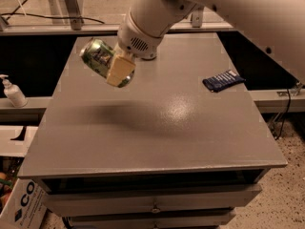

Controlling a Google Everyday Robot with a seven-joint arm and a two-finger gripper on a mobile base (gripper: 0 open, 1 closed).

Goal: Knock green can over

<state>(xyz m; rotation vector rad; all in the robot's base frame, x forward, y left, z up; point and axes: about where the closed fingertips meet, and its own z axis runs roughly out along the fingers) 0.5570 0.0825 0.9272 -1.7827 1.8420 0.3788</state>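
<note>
We see the white arm (228, 8) reach in from the upper right, with its gripper (113, 67) over the rear left part of the grey table (181, 137). The gripper is closed around the green can (95, 55): one pale yellow finger (120, 70) lies across the can's near side, while the other is hidden behind it. The can hangs in the air clear of the tabletop, tilted with one end pointing to the upper left. We cannot tell which end that is. A soft shadow (119, 114) falls on the table below it. A blue packet (223, 80) lies near the right edge, well apart from the can. A pump bottle (13, 92) stands on a ledge left of the table.
</note>
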